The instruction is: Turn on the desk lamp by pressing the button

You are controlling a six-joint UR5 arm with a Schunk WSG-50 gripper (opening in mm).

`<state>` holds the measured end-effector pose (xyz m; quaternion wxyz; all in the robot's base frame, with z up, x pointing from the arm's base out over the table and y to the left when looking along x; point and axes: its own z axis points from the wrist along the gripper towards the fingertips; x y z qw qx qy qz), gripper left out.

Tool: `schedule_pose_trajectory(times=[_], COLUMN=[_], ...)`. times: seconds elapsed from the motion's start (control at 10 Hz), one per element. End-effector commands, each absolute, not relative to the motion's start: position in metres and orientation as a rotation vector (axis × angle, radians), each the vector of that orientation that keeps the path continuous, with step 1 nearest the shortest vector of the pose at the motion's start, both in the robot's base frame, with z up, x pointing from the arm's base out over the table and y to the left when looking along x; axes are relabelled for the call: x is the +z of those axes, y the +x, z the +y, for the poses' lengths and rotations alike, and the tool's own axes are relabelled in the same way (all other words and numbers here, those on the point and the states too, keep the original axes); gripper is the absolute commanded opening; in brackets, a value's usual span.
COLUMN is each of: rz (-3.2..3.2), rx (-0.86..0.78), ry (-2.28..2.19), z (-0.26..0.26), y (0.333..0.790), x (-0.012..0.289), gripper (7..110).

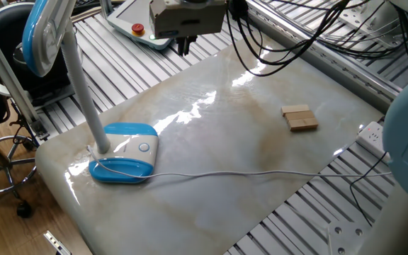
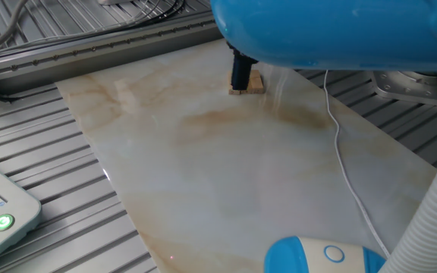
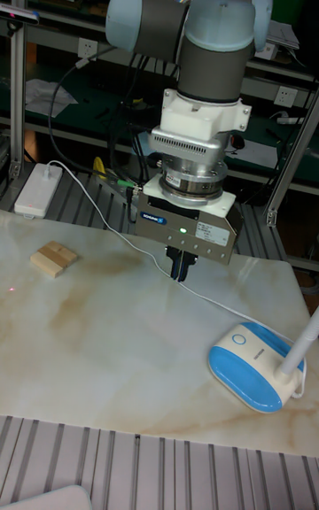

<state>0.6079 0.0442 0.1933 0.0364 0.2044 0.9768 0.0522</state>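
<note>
The hand [image 3: 180,267] hangs above the marble-patterned bench [image 1: 225,142], dark fingers pointing straight down, clear of the surface. In the tall fixed view the two fingers sit pressed side by side with no gap showing between the tips — closed on nothing. A small green light glows on the hand's grey housing.

The desk lamp [image 1: 122,151] stands near one end of the bench, well apart from the hand. Its blue-and-white base lies flat on the marble, the pale stem rising from the back edge of the base up to the blue-rimmed head [image 1: 40,35] at the top left of one fixed view. The button [image 1: 144,147] is on the white top of the base, a small round disc with a pale blue ring, nothing touching it. In the tall fixed view the base [image 3: 251,365] sits lower right of the hand, button [image 3: 237,340] facing up.

A thin white cord [image 1: 261,172] leaves the base and runs across the bench toward the far edge. A small stack of wooden blocks [image 1: 299,117] rests on the opposite part of the bench — in the other fixed view the dark fingers partly cover it. A white-and-teal pendant [image 1: 137,25] with a red button lies on the slatted frame beyond the bench.
</note>
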Motion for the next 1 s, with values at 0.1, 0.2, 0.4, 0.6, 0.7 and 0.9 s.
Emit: schedule_pose_trajectory(times=[0.1, 0.2, 0.4, 0.6, 0.7, 0.9], rz=[3.026, 3.031, 3.076, 3.133, 3.157, 3.156], rx=[0.13, 0.086, 0.067, 0.078, 0.087, 0.073], ry=[0.613, 0.594, 0.601, 0.559, 0.493, 0.431], z=[0.04, 0.038, 0.058, 0.082, 0.092, 0.108], y=[0.601, 0.605, 0.613, 0.616, 0.617, 0.623], x=[0.194, 0.196, 0.201, 0.209, 0.211, 0.208], gripper=[7, 7, 7, 7, 7, 7])
